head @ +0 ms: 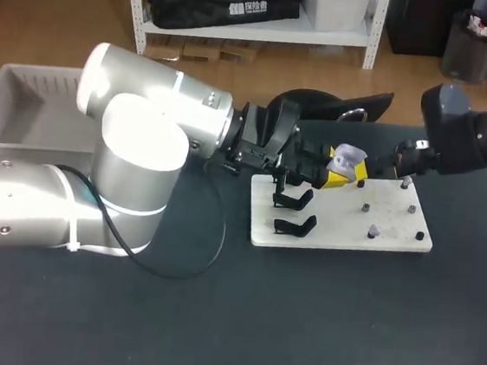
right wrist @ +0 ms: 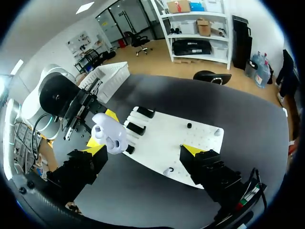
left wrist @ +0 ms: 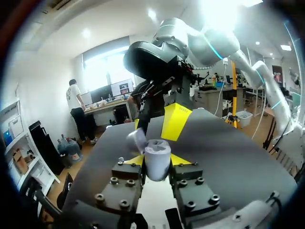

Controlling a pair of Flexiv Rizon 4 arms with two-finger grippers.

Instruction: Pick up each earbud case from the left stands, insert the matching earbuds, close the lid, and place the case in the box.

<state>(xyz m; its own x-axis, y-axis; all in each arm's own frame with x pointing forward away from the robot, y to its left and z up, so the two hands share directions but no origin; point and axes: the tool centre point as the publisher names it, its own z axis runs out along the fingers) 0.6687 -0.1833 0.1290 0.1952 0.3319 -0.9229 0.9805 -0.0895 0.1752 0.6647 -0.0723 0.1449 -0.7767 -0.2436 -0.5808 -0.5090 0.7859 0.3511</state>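
Over on the left sits the pale box (head: pixel 20 111), at the table's edge. Next to it the big silver left arm (head: pixel 144 137) stretches across toward the middle. At its end the left gripper (head: pixel 338 175) has both yellow tips pressed against the case (left wrist: pixel 157 155), one on each side, a firm clamp. The case is white, and its lid (left wrist: pixel 137 139) looks tipped open. It's held up off the stands, above the far side of the white board (head: pixel 343 226).

The board lies flat on the dark table. Three black stands (head: pixel 294 226) are at its left end, all bare. Further along there are a few small pegs (head: pixel 367 208). One little pale earbud (head: pixel 374 231) sits near the board's front edge, well apart from the case.

Now the right side. The right arm (head: pixel 467 128) comes in from the far corner. The right gripper (right wrist: pixel 143 151) has its fingers spread wide, with nothing between them but board and table below. From its wrist view the case hangs just ahead of one yellow tip, outside the gap. From the left wrist view that gripper stands right behind the case, very close. I can't tell whether they touch.
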